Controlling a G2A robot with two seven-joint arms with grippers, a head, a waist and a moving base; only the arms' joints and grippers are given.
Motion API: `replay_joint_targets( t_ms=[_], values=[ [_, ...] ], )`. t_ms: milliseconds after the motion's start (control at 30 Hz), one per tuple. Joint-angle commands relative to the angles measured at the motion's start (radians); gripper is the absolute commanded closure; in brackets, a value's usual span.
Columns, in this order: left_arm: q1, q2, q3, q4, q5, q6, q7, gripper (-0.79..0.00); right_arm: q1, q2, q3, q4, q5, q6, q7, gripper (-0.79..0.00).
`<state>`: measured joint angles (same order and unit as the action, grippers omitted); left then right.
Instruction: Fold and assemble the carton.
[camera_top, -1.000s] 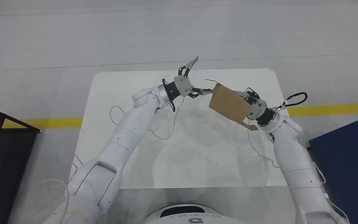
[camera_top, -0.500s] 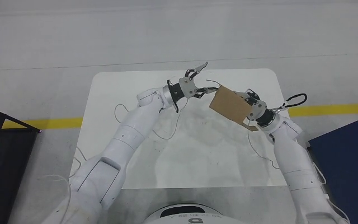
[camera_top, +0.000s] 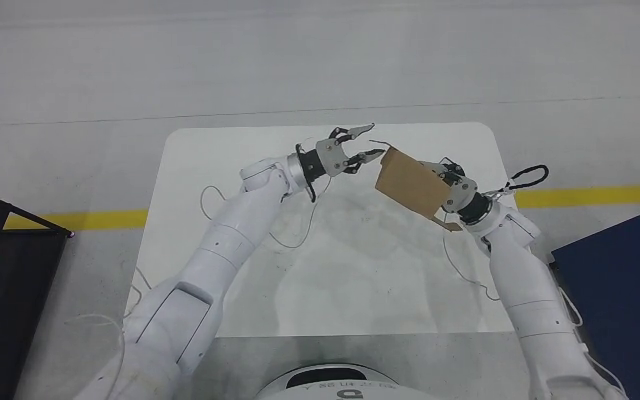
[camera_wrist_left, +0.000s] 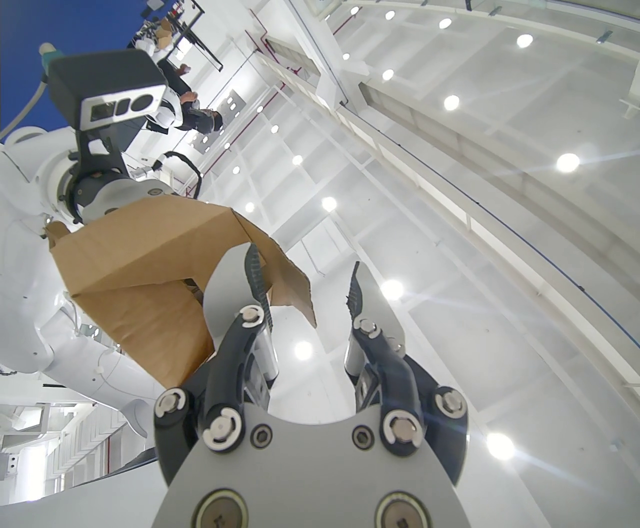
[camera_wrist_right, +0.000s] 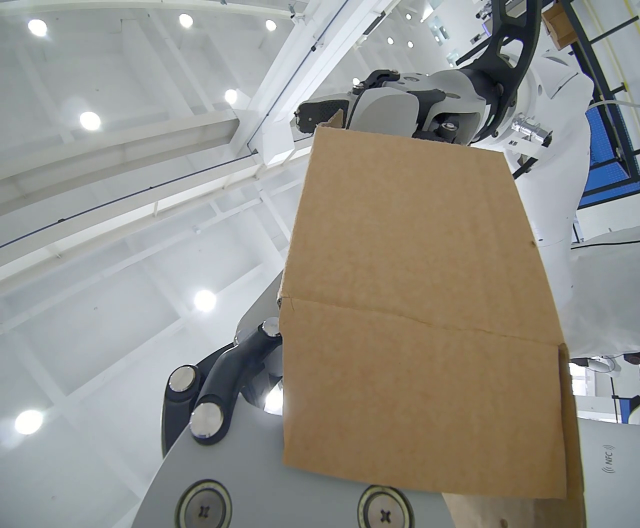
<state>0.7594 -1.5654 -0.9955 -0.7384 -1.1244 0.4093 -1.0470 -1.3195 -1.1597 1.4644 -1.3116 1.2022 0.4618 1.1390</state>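
A brown cardboard carton (camera_top: 410, 185), partly folded, is held in the air above the right side of the white table (camera_top: 200, 250). My right gripper (camera_top: 448, 192) is shut on its near-right end; the carton (camera_wrist_right: 415, 310) hides one finger in the right wrist view. My left gripper (camera_top: 368, 141) stands open at the carton's far-left corner. In the left wrist view one finger (camera_wrist_left: 252, 280) lies against a loose flap of the carton (camera_wrist_left: 150, 280), the other finger (camera_wrist_left: 356, 292) is free, and the flap shows between them.
Thin cables (camera_top: 290, 225) trail across the table under both arms. A yellow floor line (camera_top: 100, 219) runs past the table on either side. A dark object (camera_top: 25, 270) stands at the left and a blue panel (camera_top: 605, 270) at the right.
My left gripper has swung right and turned toward the carton, coming up to its far-left corner. The right arm and carton have stayed nearly still.
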Motion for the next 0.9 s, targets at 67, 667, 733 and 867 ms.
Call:
replay_joint_targets(
  t_ms=[67, 667, 733, 867],
  values=[
    [0.003, 0.002, -0.002, -0.011, 0.009, 0.005, 0.003, -0.329, 0.007, 0.000, -0.008, 0.005, 0.005, 0.000, -0.003, 0.000],
    [0.008, -0.001, -0.011, -0.011, 0.005, -0.011, 0.023, -0.108, 0.025, -0.001, -0.029, 0.027, 0.026, -0.014, -0.008, 0.000],
    [0.007, -0.003, -0.005, -0.014, 0.012, -0.011, 0.025, -0.052, 0.025, -0.001, -0.030, 0.027, 0.027, -0.015, -0.009, 0.000],
    [0.007, -0.008, 0.005, -0.015, 0.016, -0.014, 0.029, 0.000, 0.025, -0.001, -0.031, 0.028, 0.034, -0.017, -0.012, 0.000]
  ],
)
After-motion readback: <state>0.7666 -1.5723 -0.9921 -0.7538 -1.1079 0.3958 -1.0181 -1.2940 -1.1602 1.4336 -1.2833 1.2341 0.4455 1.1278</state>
